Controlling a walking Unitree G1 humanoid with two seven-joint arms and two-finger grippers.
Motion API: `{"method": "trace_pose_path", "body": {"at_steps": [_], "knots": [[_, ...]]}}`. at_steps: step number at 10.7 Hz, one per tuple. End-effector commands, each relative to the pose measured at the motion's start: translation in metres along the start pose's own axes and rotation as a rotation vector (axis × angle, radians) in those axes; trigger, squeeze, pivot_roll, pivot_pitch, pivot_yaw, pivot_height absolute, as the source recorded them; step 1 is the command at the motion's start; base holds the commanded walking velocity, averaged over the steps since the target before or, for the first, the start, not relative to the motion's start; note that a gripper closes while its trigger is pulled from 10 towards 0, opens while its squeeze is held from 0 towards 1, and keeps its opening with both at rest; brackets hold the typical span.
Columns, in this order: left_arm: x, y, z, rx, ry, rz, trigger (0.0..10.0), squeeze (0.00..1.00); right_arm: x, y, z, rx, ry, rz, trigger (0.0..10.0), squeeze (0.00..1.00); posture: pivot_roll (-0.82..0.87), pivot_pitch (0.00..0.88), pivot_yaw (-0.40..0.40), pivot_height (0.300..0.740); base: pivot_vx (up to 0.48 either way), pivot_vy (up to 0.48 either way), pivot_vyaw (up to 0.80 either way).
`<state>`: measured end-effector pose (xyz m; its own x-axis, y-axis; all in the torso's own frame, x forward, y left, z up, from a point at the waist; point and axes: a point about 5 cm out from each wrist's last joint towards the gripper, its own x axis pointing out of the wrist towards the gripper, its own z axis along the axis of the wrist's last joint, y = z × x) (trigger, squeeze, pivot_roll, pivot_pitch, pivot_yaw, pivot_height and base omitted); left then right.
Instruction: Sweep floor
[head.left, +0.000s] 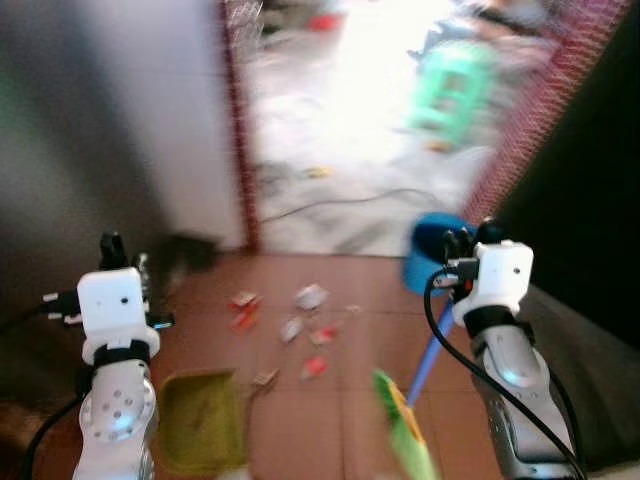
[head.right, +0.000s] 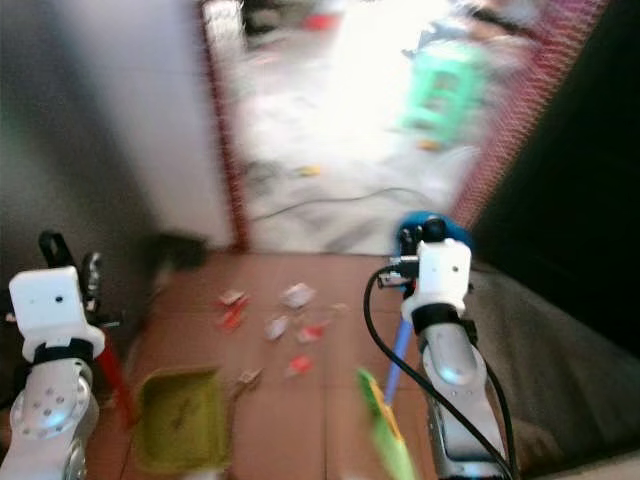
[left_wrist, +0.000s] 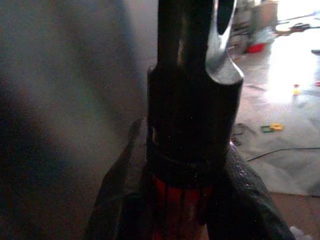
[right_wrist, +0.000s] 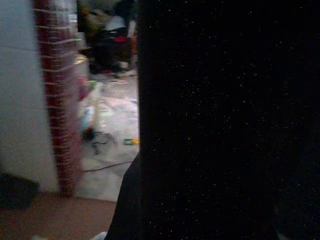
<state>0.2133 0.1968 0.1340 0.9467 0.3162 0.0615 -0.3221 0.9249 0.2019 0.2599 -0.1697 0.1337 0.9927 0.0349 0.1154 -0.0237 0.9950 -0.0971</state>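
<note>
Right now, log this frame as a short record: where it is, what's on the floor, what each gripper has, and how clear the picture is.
place: red tiled floor just inside a doorway, bright room beyond
litter: small scraps of paper scattered on the tiles, not yet gathered
dustpan: green dustpan on the floor, near the left arm
broom: blue handle with green bristles, beside the right arm
left gripper: closed around a red and black handle
right gripper: raised by the blue handle; grip unclear
image: blurred
</note>
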Motion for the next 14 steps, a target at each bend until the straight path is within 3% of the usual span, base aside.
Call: {"method": "trace_pose_path", "body": {"at_steps": [1,5,6,10,12,14], "knots": [[0.002,-0.005,0.012,-0.017,-0.058,-0.012,10.0,0.00,0.002,-0.008,0.004,-0.032,-0.019,-0.018,10.0,0.00,-0.02,0.012,-0.011,0.740,0.424,0.000,0.00],[0.004,-0.006,0.011,-0.019,-0.041,0.010,10.0,0.00,0.006,-0.010,0.003,-0.037,-0.011,-0.034,10.0,0.00,-0.02,0.011,-0.014,0.740,0.400,0.147,0.00],[0.004,-0.006,0.010,-0.021,-0.031,0.019,10.0,0.00,0.005,-0.010,0.003,-0.069,-0.014,-0.027,10.0,0.00,-0.02,0.015,-0.010,0.740,0.000,0.428,0.45],[0.004,-0.005,0.007,-0.003,-0.007,0.028,10.0,0.00,0.006,-0.008,0.001,-0.050,-0.007,-0.026,10.0,0.00,-0.02,0.017,-0.011,0.740,0.000,0.446,0.00],[0.007,-0.012,0.009,0.015,-0.041,0.013,10.0,0.00,0.007,-0.008,0.001,-0.046,-0.010,-0.030,10.0,0.00,-0.02,0.017,-0.013,0.740,0.000,0.000,0.00],[0.017,-0.023,0.005,-0.024,-0.042,0.009,10.0,0.00,0.012,-0.007,0.003,-0.039,-0.020,-0.025,10.0,0.00,-0.02,0.015,-0.016,0.740,0.000,0.000,0.00]]}}
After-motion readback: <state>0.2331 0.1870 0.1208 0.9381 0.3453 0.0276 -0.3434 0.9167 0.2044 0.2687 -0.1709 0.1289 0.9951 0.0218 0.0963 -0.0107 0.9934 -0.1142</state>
